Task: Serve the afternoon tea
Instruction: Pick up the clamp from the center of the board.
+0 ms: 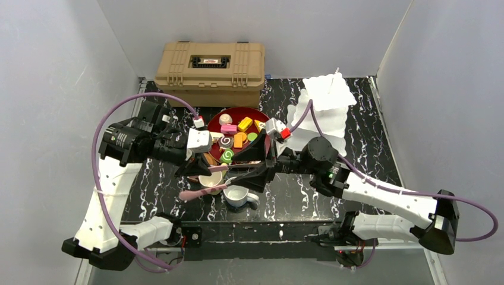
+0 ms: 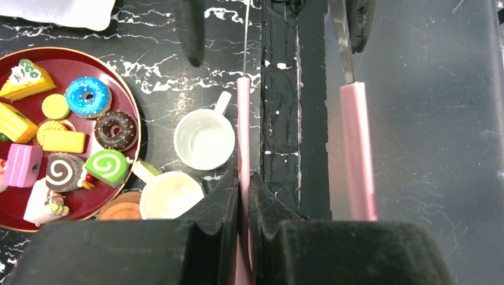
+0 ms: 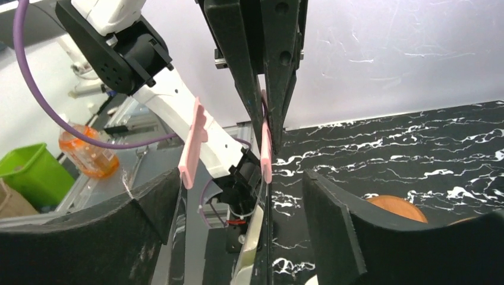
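Tongs, pink-sleeved metal: one arm pinched flat between the closed fingers of the left gripper, the other arm free beside it. Long axis runs straight out from the left jaws, toward the right gripper.

Right gripper: jaws wide, holding nothing. Both pink arms stand between its fingers, so it faces the tongs end-on and is placed to close across the pair.

Toy pastries: all on the red tray, off to one side of the tongs' line and beyond both grippers on the table. Neither arm is clearly nearer; the right is perhaps slightly so.

White mug, pale yellow mug, coaster: just beside the tray, under the grippers.

Toolbox: lid label too small to read. No other writing legible.
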Robot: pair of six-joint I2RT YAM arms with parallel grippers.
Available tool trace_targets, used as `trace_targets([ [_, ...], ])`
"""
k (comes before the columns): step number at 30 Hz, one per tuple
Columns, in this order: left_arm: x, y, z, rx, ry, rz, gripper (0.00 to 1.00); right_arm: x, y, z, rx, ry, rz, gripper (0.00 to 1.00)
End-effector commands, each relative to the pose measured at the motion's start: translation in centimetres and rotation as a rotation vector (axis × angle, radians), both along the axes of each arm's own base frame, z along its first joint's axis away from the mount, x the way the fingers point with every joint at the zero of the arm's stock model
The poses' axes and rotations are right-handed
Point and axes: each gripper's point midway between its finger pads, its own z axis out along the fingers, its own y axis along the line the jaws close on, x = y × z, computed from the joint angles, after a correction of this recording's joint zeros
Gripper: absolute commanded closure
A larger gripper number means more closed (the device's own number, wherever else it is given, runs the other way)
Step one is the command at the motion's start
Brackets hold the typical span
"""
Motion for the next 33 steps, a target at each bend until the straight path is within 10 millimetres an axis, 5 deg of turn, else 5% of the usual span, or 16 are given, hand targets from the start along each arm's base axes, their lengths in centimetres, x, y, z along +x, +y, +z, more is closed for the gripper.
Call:
trace_targets([
  [1,-4.2,1.0,0.3,0.019,0.166,-0.013,1.00,0.5,-0.2,0.6,-0.099,-0.119,-0.022,0.14],
  [17,-4.3,1.6,-0.5,0.053,0.141,-0.004,1.00,-0.8,-0.7,-1.3,-0.424,-0.218,0.140,0.16],
  [30,-4.1,1.9,-0.7,0.075,0.137,0.009,1.00,-0.9,0.2,0.0,-0.274,-0.155,0.111,0.51],
  [33,-4.0,1.9,-0.9,0.084,0.142,0.012,0.99,-0.9,0.1,-0.2,-0.253,-0.124,0.097,0.52],
])
